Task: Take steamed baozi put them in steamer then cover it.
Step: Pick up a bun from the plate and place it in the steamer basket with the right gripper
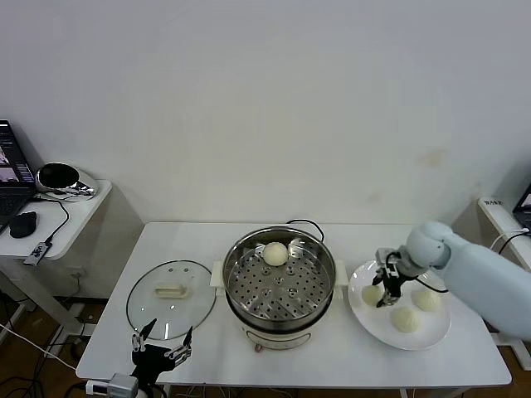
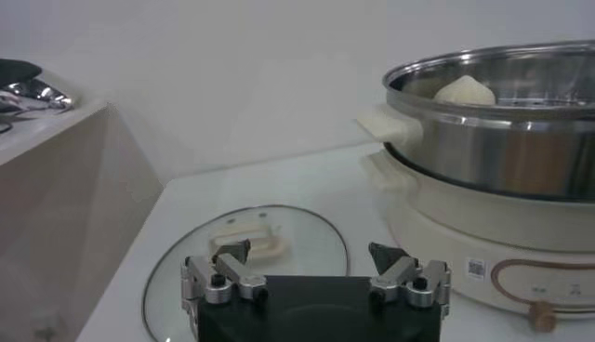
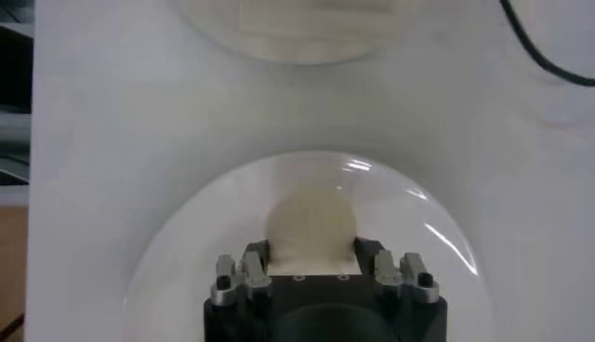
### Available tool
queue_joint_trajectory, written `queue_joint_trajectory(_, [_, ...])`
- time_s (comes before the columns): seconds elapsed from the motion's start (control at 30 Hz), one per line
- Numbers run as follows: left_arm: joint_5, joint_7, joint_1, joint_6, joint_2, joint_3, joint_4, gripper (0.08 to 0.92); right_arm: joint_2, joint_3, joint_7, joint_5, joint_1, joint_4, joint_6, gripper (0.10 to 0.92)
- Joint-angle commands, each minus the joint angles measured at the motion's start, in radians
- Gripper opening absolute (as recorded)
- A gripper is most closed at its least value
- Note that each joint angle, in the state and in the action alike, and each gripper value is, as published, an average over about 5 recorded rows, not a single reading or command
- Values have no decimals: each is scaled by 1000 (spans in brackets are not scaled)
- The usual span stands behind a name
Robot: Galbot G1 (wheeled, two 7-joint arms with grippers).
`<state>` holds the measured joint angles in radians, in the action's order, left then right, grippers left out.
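The steamer (image 1: 278,332) stands mid-table with one baozi (image 1: 275,254) on its perforated tray; the pot (image 2: 502,158) and that bun (image 2: 464,90) also show in the left wrist view. Three baozi lie on a white plate (image 1: 373,319) at the right. My right gripper (image 1: 384,290) is down on the plate, its jaws closed against the sides of the nearest baozi (image 1: 371,293); in the right wrist view the gripper (image 3: 311,246) flanks this bun (image 3: 311,223). The cover (image 1: 149,307) lies flat left of the steamer. My left gripper (image 1: 163,338) is open and empty at the cover's near edge (image 2: 307,242).
Two more baozi (image 1: 405,318) (image 1: 427,299) lie on the plate beside the right gripper. A black cord (image 1: 307,224) runs behind the steamer. A side table (image 1: 75,211) with a laptop and mouse stands at the far left.
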<state>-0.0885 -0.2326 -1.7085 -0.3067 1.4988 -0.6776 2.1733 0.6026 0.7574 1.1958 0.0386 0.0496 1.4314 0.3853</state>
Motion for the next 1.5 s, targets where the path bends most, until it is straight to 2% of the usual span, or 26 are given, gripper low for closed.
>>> queue_joint_trajectory(0.03, [-17, 3, 11, 1, 0, 2, -2, 823, -66, 225, 39, -143, 355, 87, 11, 580])
queue_joint_trajectory(0.17, [-10, 10, 15, 2, -5, 3, 4, 823, -9, 405, 71, -238, 617, 113, 35, 583])
queue_joint_trajectory(0.3, [-10, 15, 19, 2, -12, -3, 9, 823, 102, 488, 88, -337, 751, 113, 78, 584])
queue_joint_trajectory(0.63, [24, 18, 31, -11, -24, -33, 22, 823, 424, 422, 48, -482, 669, 54, 228, 585])
queue_joint_trajectory(0.93, [63, 27, 28, -31, -11, -45, 58, 823, 636, 420, -2, -426, 519, -83, 255, 585])
queue_joint_trajectory(1.5, [74, 29, 26, -40, 13, -31, 81, 823, 772, 362, -46, -272, 307, -234, 251, 585])
